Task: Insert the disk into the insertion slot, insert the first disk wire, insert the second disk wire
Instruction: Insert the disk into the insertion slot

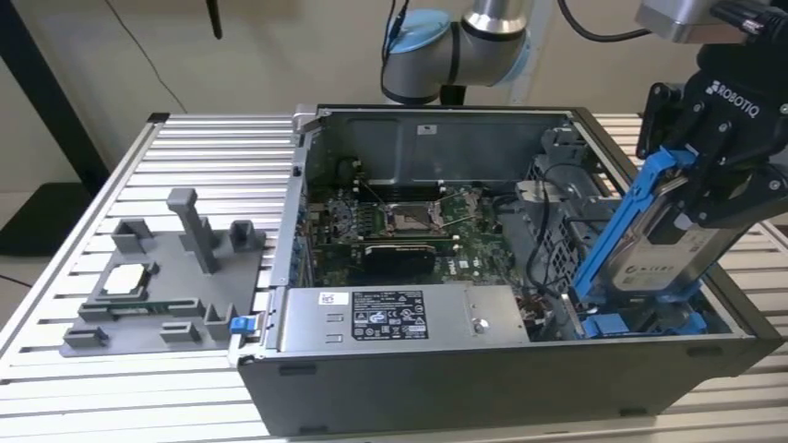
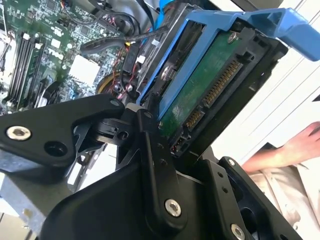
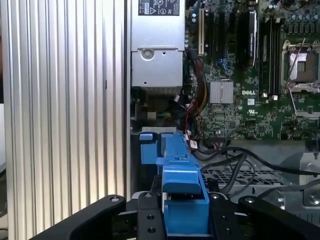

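Blue plastic frame around bare metal is what the disk comes down to, so you're really handling two materials at once. The gripper is clamped on the disk's upper part. In the first wrist view the black fingers sit tight on either side of the frame. The disk stands steeply tilted at the exterior view's right of the open computer case. Its low end is down among the blue rails of the insertion slot, but it isn't lying flat in there.

My take on handling:
- **Weight and stiffness:** it's probably dense for its size and totally rigid, so it won't forgive being forced in crooked.
- **Grip surfaces:** the metal lid looks slick, and the plastic frame likely has a bit of give. Squeezing on the frame's long sides seems the safer hold.
- **Grip height:** with the grip this high, most of the weight hangs below the fingers. I'd expect it to want to pivot if the clamp is soft.
- **Fragile spots:** the second wrist view shows the green circuit board and the connector exposed on the underside. Those are the delicate bits, so keep the pads and any metal edges off them.
- **Snag risk:** loose black cables lie just beside the slot and could catch.
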`<action>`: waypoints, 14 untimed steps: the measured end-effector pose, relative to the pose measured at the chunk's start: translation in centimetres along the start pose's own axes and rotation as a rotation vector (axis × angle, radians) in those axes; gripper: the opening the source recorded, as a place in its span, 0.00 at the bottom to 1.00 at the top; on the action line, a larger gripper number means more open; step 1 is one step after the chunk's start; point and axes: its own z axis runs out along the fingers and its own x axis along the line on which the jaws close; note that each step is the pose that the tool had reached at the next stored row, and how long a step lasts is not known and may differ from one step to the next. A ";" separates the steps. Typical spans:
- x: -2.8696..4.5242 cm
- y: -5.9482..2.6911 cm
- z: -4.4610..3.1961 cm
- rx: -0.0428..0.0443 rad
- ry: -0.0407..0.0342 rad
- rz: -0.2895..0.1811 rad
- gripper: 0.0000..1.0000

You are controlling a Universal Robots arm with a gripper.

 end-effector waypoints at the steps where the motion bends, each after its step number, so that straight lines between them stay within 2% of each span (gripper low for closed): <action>1: 0.00 -0.01 0.09 0.0000 0.0002 0.000 0.00; 14: -0.02 -0.23 0.95 0.0000 -0.0003 0.000 0.00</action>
